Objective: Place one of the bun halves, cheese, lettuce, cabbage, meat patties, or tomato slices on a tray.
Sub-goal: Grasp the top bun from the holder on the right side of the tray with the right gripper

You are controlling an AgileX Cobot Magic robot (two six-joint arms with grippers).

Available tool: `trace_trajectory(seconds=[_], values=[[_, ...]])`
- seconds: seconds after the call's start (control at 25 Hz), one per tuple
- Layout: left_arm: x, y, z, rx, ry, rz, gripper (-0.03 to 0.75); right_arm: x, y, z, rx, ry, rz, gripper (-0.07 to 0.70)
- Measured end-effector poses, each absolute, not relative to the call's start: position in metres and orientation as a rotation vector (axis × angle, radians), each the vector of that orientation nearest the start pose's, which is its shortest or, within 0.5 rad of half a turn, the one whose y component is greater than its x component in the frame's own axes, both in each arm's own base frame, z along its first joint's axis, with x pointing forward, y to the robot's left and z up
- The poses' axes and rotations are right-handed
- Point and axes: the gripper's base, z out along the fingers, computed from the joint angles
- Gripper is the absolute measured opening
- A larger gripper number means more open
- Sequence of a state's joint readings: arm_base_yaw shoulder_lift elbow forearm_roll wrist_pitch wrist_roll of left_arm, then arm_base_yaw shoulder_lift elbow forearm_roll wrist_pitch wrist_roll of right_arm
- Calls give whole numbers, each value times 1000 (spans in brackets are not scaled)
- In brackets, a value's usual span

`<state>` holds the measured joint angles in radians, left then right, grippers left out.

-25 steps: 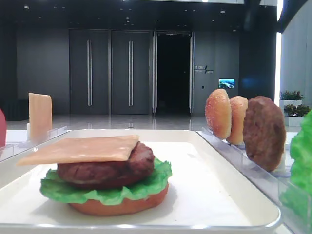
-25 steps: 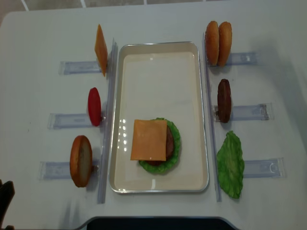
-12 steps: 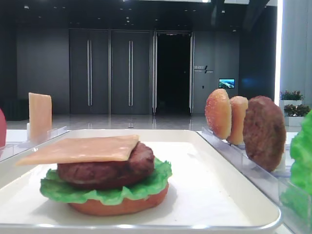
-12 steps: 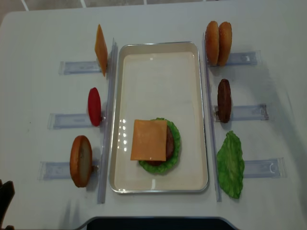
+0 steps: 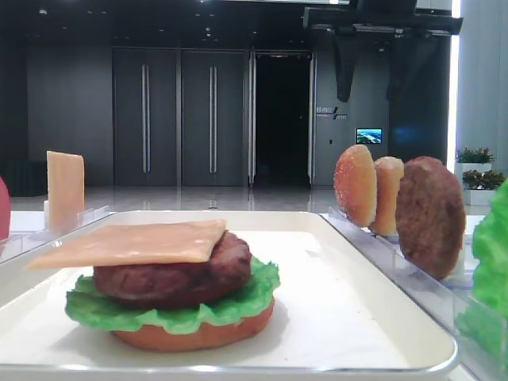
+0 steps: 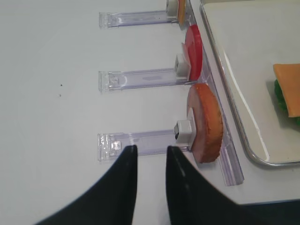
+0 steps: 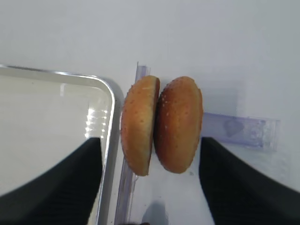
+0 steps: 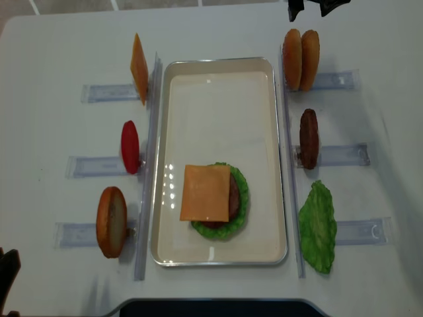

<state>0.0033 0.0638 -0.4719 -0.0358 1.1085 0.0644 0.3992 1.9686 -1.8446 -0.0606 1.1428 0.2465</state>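
Note:
Two golden bun halves (image 7: 161,124) stand on edge side by side in a clear rack at the far right (image 8: 301,59). My right gripper (image 7: 150,143) hangs above them, open, one finger on each side, touching nothing. In the high exterior view it (image 5: 373,67) is well above the buns (image 5: 355,184). The cream tray (image 8: 218,79) holds a stack with cheese (image 8: 206,192) on top, then a patty and lettuce (image 8: 241,191). My left gripper (image 6: 151,149) hovers at the near left with a narrow gap and nothing in it.
Clear racks line both sides of the tray. On the right stand a meat patty (image 8: 308,139) and a lettuce leaf (image 8: 317,226). On the left stand a cheese slice (image 8: 139,68), a red tomato slice (image 8: 129,146) and another bun half (image 8: 111,221).
My right gripper has come into the exterior view at the far right, above the pair of bun halves. The food and the left arm have not moved.

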Motion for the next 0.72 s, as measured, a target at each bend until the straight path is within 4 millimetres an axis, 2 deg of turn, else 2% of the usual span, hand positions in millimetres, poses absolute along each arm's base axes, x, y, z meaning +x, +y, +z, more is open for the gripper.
trace_trajectory(seconds=[0.28,0.72], values=[[5,-3,266,67,2182,-7,159,409,165,273,-218,2782,50,458],[5,-3,266,67,2182,-9,159,415,173,253,-189,2819,116,458]])
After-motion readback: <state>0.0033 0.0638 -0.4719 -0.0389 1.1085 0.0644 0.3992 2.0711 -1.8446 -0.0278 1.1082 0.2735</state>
